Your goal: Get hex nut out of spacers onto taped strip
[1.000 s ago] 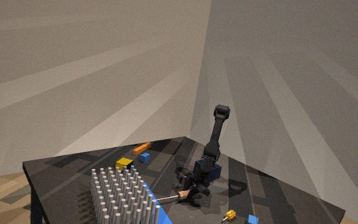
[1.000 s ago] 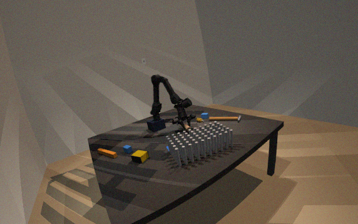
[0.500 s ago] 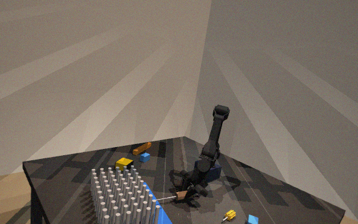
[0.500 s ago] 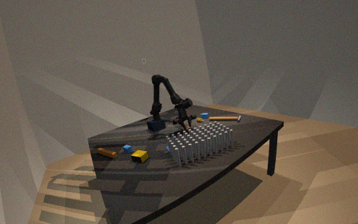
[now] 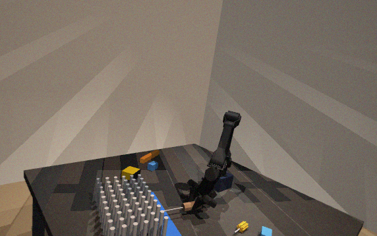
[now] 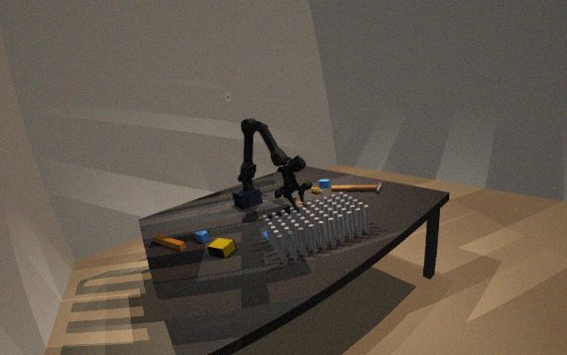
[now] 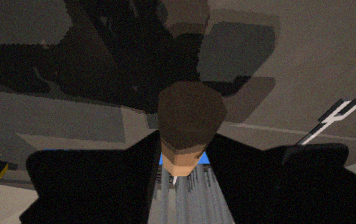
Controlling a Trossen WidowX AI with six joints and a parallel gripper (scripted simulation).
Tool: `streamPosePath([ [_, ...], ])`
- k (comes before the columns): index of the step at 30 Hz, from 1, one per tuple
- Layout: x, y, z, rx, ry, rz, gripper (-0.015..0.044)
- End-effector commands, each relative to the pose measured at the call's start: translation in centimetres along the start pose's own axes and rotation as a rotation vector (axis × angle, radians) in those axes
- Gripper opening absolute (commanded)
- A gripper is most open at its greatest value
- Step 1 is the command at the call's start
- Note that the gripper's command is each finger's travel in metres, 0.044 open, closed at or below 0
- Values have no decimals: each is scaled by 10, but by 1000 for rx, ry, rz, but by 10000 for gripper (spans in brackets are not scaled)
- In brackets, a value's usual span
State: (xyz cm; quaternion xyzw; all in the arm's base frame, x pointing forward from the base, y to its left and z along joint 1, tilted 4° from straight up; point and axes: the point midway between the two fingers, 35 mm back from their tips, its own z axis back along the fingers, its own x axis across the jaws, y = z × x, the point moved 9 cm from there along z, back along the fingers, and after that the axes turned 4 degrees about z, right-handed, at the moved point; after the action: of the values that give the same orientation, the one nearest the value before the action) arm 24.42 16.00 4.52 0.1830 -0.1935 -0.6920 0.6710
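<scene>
My gripper [image 5: 195,206] [image 6: 295,199] [image 7: 182,134] is shut on the tan wooden handle [image 5: 188,206] [image 7: 189,131] of a thin-rod tool. It holds the tool low over the table, just in front of the spacer field. The thin rod [image 5: 172,209] points at the standing grey spacers [image 5: 128,207] [image 6: 319,223] [image 7: 195,197], and its tip reaches their front row above the blue taped strip [image 5: 172,228] [image 7: 203,159]. The hex nut is hidden among the spacers in every view.
A yellow block [image 5: 130,171] [image 6: 221,246], a blue cube [image 5: 152,165] [image 6: 201,236] and an orange bar [image 5: 149,156] [image 6: 170,242] lie beyond the field. A yellow-handled tool [image 5: 242,227], another blue cube [image 5: 266,231] [image 6: 324,182], a hammer [image 6: 354,187] and a forked white tool [image 7: 329,119] lie aside.
</scene>
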Motion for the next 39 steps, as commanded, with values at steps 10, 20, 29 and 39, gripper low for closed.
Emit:
streamPosePath([
  [10,-1,13,-6,10,7,-2,0],
  [20,0,20,-10,11,7,-2,0],
  [29,0,26,-14,12,7,-2,0],
  [39,0,32,-18,13,6,-2,0],
])
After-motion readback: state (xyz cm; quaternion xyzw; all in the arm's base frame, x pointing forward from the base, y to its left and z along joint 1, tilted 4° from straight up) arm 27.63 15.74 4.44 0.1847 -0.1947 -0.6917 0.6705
